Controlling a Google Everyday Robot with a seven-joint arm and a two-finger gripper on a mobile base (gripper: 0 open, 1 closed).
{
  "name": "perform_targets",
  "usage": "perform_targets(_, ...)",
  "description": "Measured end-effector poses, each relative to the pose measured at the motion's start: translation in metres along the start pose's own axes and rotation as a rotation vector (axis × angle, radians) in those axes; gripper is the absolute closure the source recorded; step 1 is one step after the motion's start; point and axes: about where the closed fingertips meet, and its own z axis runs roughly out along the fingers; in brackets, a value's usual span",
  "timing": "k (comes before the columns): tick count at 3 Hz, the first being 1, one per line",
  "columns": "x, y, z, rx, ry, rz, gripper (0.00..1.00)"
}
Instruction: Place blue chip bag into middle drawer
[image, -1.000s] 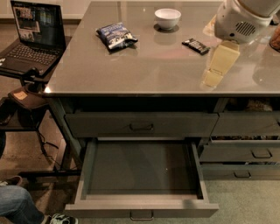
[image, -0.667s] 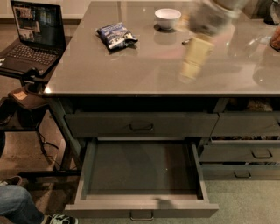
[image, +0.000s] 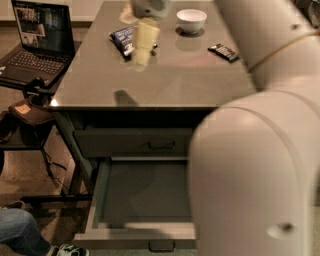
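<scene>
One part looks ready: drawer (image: 98, 200) is pulled out under the tabletop's near edge, nothing seen in its tray, though the arm (image: 260, 150) hides its right side. Bag (image: 121, 39) lies on the tabletop near the far edge, left of the bowl (image: 191, 20), not lifted. Gripper (image: 144, 40) hangs at the bag's right side; not touching, and wide apart. Left, I'd say: grasp, carry, drop in drawer.
</scene>
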Motion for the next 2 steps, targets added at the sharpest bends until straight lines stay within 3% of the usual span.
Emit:
perform_targets(1,-0.028,-0.025,-0.007,0.070,-0.045,-0.034,0.00)
perform_targets(2,-0.009,-0.025,-0.023,0.155,-0.080,0.031,0.00)
